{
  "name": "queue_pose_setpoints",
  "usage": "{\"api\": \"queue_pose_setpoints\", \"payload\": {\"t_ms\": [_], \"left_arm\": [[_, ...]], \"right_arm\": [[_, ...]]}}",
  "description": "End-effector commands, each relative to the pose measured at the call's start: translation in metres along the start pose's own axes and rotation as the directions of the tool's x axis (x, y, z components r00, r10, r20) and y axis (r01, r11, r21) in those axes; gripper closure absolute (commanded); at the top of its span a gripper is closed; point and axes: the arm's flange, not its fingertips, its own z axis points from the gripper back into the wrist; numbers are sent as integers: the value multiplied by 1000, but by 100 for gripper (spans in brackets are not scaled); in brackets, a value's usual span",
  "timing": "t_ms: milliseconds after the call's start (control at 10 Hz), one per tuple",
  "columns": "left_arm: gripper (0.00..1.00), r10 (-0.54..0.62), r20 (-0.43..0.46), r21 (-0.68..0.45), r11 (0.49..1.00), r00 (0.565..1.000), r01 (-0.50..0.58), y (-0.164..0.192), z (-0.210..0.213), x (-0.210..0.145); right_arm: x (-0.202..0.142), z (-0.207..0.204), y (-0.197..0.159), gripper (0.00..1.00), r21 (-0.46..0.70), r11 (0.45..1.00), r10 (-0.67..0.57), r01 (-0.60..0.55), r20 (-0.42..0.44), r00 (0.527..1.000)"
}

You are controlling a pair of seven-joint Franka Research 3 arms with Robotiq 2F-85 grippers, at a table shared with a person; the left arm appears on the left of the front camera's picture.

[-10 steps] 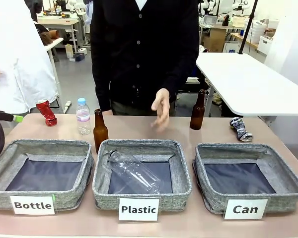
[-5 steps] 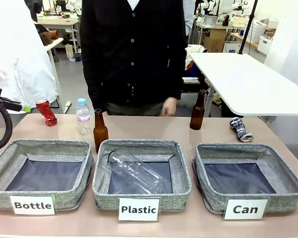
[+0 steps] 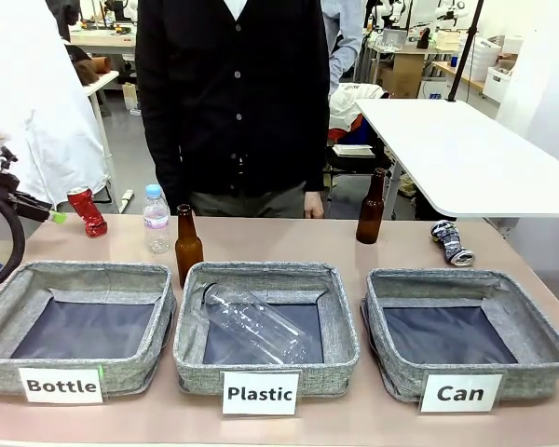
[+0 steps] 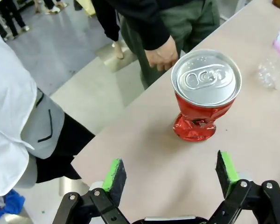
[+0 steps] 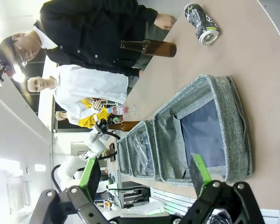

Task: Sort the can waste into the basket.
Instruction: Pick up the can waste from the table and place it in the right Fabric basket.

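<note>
The left claw [image 4: 170, 173] hangs spread wide, nothing between its green pads, low over the far left end of the table [image 4: 144, 154]. The crushed red can [image 4: 204, 95] stands upright just ahead of it, its silver top facing the claw, clear of both fingers. The right claw [image 5: 146, 176] is released too and holds nothing, and it looks down on the grey basket [image 3: 531, 363] with the white "Can" label at the right end of the row. Beyond that basket, the silver can with dark print [image 3: 452, 244] lies on its side on the table. A brown glass bottle [image 3: 371, 207] stands upright near it. A person in a dark cardigan stands at the far side, one hand [image 3: 313, 203] at the table's edge.
</note>
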Motion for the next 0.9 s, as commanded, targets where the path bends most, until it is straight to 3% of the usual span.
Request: {"api": "queue_pose_setpoints", "payload": {"t_ms": [0,800], "left_arm": [[0,-30,42,-49,998,999,32,5,-12,-2],[0,-66,116,-111,991,991,79,10,-53,5]], "right_arm": [[1,-1,0,0,26,999,23,-24,14,1000],[1,-1,0,0,26,999,23,-24,14,1000]]}}
